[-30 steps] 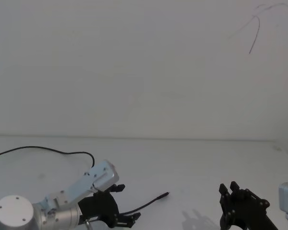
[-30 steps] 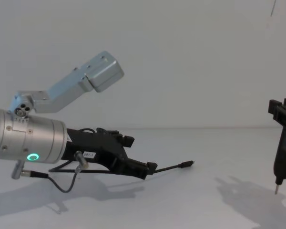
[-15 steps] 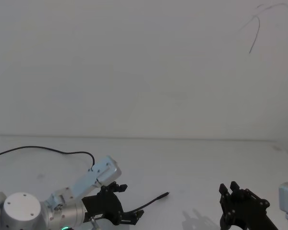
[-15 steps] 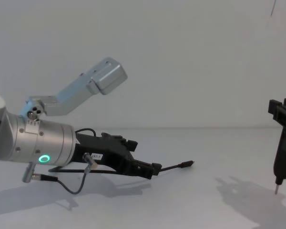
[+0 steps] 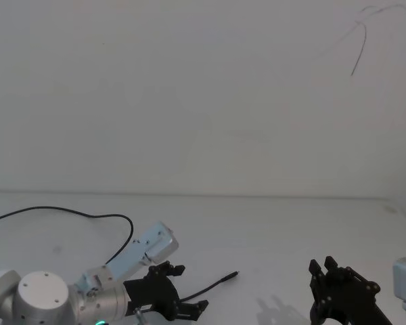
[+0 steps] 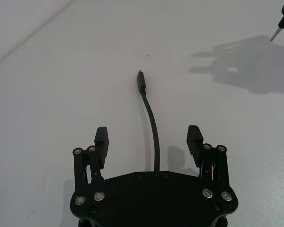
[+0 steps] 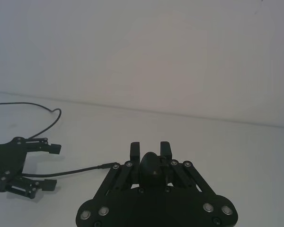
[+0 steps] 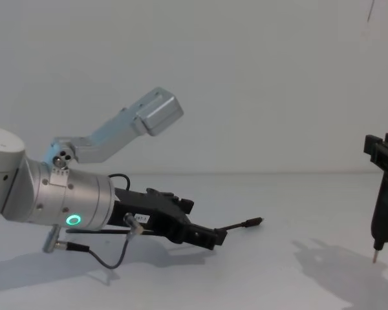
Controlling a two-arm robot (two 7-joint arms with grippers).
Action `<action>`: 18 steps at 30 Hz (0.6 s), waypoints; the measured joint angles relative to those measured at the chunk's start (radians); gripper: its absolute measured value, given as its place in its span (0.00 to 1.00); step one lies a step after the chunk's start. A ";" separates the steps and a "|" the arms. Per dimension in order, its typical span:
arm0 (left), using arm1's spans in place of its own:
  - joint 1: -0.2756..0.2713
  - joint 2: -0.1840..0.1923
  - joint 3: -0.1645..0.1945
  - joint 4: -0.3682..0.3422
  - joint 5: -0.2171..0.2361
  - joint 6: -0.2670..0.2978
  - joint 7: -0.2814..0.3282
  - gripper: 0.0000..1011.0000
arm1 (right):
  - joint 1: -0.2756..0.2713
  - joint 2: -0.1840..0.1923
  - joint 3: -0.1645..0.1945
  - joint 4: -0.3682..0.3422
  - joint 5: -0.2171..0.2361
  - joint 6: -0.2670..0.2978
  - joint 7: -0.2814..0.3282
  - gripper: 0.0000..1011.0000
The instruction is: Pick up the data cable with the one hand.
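With the data cable (image 6: 151, 118) lying flat on the white worktop (image 5: 271, 223), the left gripper (image 6: 148, 137) sits low over it, tilted nose-down toward the surface. That is the sensible angle for a cord this thin, which gives nothing to catch from above. The jaws are spread wide, one finger (image 6: 101, 137) on each side of the cord and neither touching it. The wrist view shows the cord running straight up the middle of the gap. The plug (image 6: 141, 82) lies out past the fingertips, toward the middle of the worktop. From the head, the cable loops in from the far left edge, passes behind the arm and comes out just beside the left gripper (image 5: 189, 288), ending in the plug (image 5: 229, 276). From the chest, the left gripper (image 8: 204, 223) looks very close to the surface, though contact cannot be confirmed. This reads as the line-up before the pinch, with nothing held yet. Closing should trap the cord a little behind the plug, but a cord this slim could slip out if the fingers are not low enough. The right gripper (image 7: 150, 147) is parked well apart on the right, closed around a pointed tool (image 8: 383, 206) held clear above the worktop, sensibly out of the way.
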 joint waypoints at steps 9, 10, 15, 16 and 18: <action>-0.008 -0.017 0.004 0.027 0.010 0.019 0.005 0.92 | 0.000 0.000 0.000 0.000 0.000 0.000 0.000 0.25; -0.008 -0.019 0.004 0.030 0.011 0.020 0.006 0.90 | 0.000 0.000 0.000 0.000 0.000 0.000 0.000 0.25; -0.010 -0.027 0.003 0.039 0.014 0.028 0.010 0.76 | 0.000 0.000 0.000 0.000 0.000 0.000 0.000 0.25; -0.010 -0.027 0.003 0.041 0.014 0.029 0.011 0.73 | 0.000 0.000 0.000 0.000 0.000 0.000 0.000 0.25; -0.011 -0.030 0.002 0.044 0.015 0.031 0.012 0.68 | 0.000 0.000 0.000 0.000 0.000 0.000 0.000 0.25</action>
